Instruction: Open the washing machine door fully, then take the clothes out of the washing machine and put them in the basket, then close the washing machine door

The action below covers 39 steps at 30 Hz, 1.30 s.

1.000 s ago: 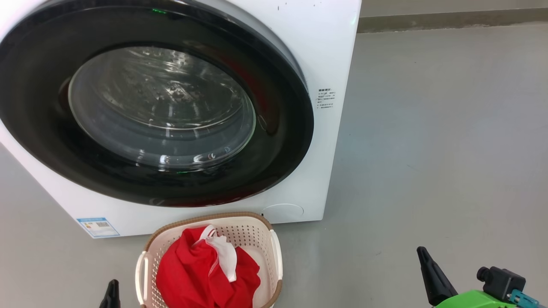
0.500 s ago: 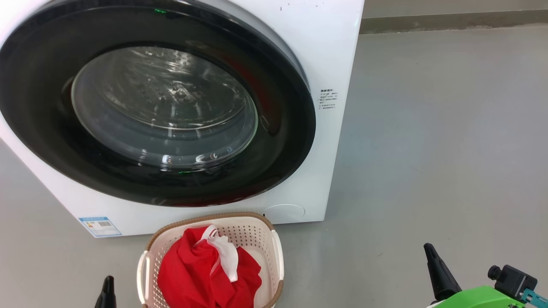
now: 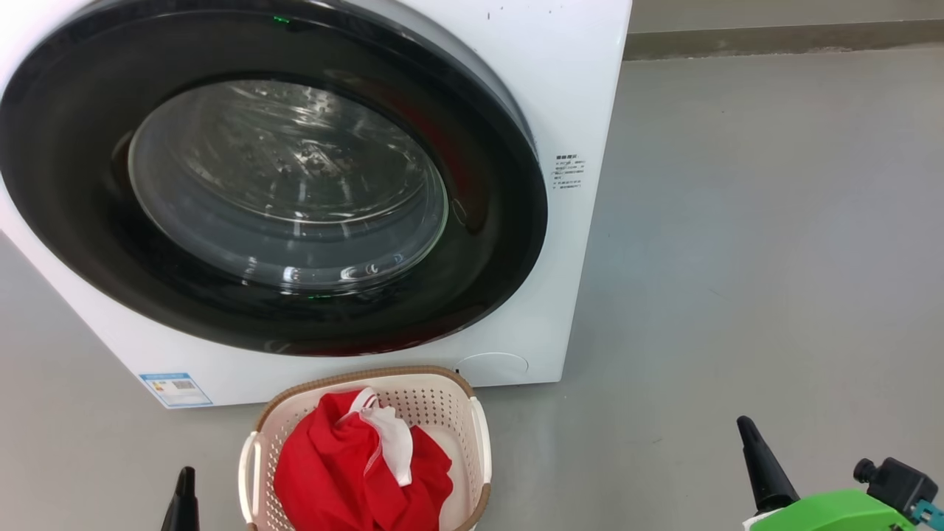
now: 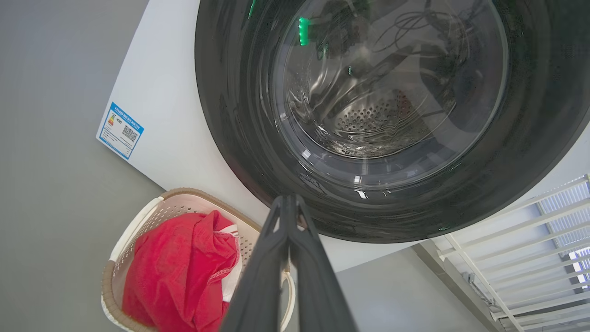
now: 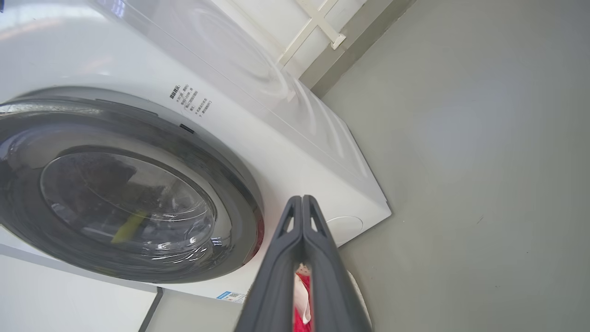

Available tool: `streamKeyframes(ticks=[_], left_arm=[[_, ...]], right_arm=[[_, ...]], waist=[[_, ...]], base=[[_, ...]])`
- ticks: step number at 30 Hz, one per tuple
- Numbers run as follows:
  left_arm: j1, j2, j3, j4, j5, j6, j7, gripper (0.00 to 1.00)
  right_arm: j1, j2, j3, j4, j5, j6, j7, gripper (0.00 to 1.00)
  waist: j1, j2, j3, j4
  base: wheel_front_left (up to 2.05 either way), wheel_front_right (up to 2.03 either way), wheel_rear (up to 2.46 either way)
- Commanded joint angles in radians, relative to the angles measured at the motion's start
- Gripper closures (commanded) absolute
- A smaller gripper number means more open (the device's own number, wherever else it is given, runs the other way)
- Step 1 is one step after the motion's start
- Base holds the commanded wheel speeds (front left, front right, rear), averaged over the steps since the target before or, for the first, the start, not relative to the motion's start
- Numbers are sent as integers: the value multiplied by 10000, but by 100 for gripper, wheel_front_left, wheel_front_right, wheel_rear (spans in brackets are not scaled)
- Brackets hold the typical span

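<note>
Well, both my arms hang low, fingertips aimed at the washing machine (image 3: 582,81); left claw (image 3: 183,483) and right claw (image 3: 746,429) are each pinched together, empty. The basket (image 3: 369,377) stands on the floor (image 3: 737,258) between them, nearer the left, long side toward the machine, clothes (image 3: 339,472) heaped inside. The washing machine door (image 3: 487,243) sits closed.

A smooth grey floor (image 3: 737,258) spreads across the right of the frame, meeting a darker skirting strip (image 3: 774,40) at upper right.
</note>
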Motion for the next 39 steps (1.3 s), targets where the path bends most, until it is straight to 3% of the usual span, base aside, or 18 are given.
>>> streamKeyframes(ticks=[1,39], left_arm=[[-486,92,272,-196,-273,-16,66,100],[-1121,-106,738,-170,-3887,-25,1164,100]], right_arm=[[-393,-19,-10,-297,400,-11,58,100],[-668,189,-633,-589,4151,-18,1183,100]], waist=[[-1,0,-3,8],[-1,0,-72,178]], base=[[0,0,0],[0,0,0]])
